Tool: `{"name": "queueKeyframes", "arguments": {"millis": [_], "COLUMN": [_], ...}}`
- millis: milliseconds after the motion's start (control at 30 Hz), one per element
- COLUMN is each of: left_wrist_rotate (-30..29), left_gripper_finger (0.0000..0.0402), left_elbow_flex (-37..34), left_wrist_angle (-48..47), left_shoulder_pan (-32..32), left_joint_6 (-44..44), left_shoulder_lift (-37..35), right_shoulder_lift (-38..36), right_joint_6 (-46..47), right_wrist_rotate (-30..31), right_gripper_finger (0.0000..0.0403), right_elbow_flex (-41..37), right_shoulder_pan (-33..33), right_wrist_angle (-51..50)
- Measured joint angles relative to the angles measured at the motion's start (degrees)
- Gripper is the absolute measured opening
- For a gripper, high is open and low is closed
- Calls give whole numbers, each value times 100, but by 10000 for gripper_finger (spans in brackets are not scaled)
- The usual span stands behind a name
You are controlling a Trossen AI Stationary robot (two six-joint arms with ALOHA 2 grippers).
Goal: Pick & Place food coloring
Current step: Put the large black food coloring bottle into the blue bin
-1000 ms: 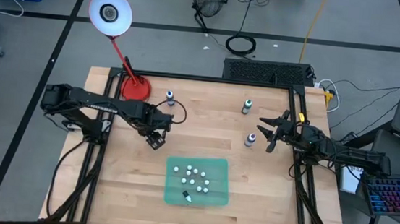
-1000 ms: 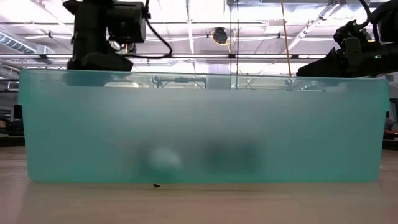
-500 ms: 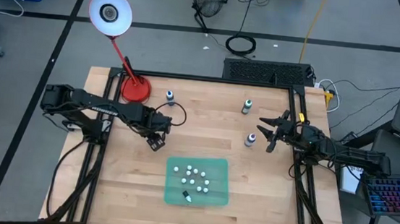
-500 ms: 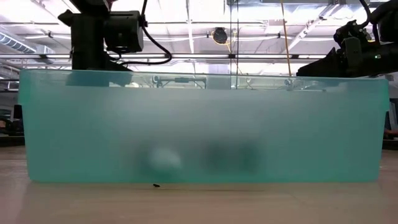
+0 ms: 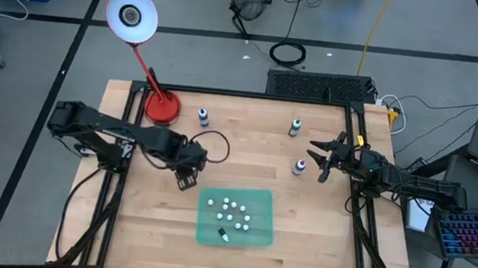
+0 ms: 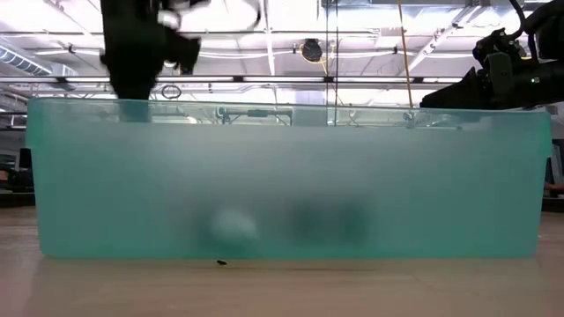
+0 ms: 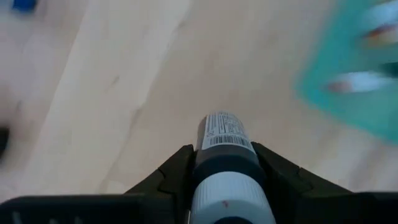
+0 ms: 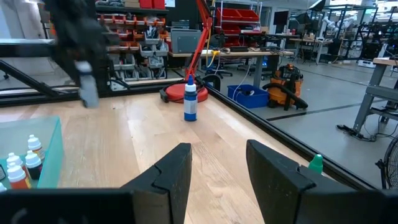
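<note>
One dark bottle (image 7: pixel 222 149) with a white cap, seen in both wrist views, pinched in the left claw (image 7: pixel 225 171), right claw (image 8: pixel 217 165) spread, empty, near the surface (image 5: pixel 246 156) edge

Two dark, jointed arms are shown; a looping black cable is carried by the left arm (image 5: pixel 126 135), white lettering is borne along its link, and black wedge-shaped fingers (image 8: pixel 171 174) are fitted.
</note>
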Motion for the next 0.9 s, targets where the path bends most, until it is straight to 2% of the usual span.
{"name": "queueKeyframes", "arguments": {"millis": [167,333,533,733,900], "left_wrist_rotate": [-277,-653,-486,-332,-282], "left_gripper_finger": [139,139,139,139,139], "left_elbow_flex": [1101,1576,2225,3600,4417], "left_wrist_angle": [10,-39,-79,-574,-1119], "left_shoulder_pan": [-790,-1467,-1966,-2339,-2521], "left_joint_6": [-82,-440,-493,-313,-337], "left_shoulder_lift": [1,418,1726,2973,3568], "right_shoulder_lift": [0,-2,-2,-2,-2], "right_joint_6": [-1,-2,-2,0,-2], "right_wrist_rotate": [-2,-2,-1,-2,-2], "right_gripper_finger": [141,141,141,141,141], "right_elbow_flex": [-1,-2,0,0,0], "right_shoulder_pan": [-2,0,-2,0,0], "right_wrist_angle": [0,0,0,2,0]}}
